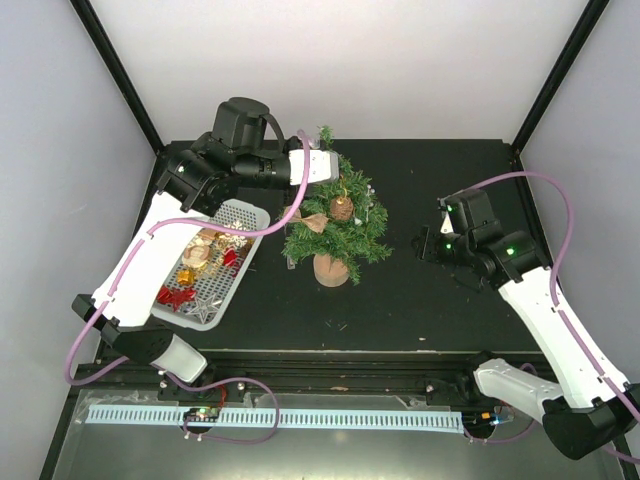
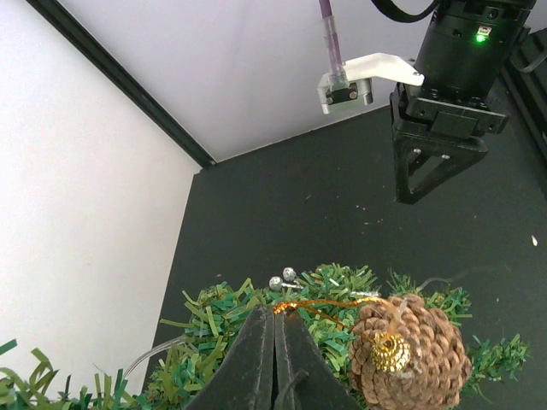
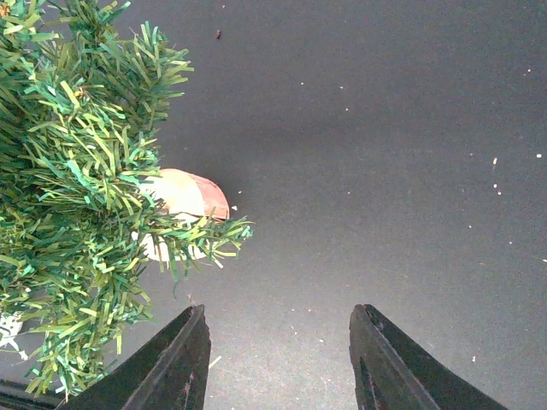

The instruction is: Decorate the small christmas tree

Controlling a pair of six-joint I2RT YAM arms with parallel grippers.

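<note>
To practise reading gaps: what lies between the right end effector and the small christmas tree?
Only bare black table, seen in the top view, separates the right end effector from the small christmas tree.

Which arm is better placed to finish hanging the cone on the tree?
Left. The left gripper is shut on the cone loop at the tree; the right gripper is open, empty, apart.

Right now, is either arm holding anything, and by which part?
The left gripper is shut on the gold loop of a pine cone resting on the tree. The right gripper is open and holds nothing.
</note>
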